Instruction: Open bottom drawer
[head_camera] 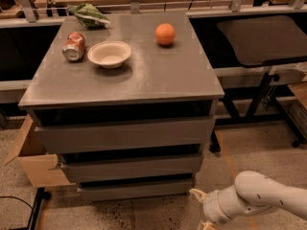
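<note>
The bottom drawer (136, 189) is the narrowest, lowest grey front of the cabinet, just above the floor, and it looks closed. The mid-sized front (132, 167) and the widest front (124, 135) sit above it. My white arm (259, 200) comes in from the lower right. The gripper (204, 223) is at the frame's bottom edge, right of and slightly below the bottom drawer's right end, apart from it and with only its lower finger partly cut off.
On the cabinet top (158, 75) lie a soda can (74, 46), a white bowl (110, 54), an orange (165, 34) and a green bag (88, 14). A cardboard box (36, 164) stands at the left. A dark table (264, 40) with black legs is at the right.
</note>
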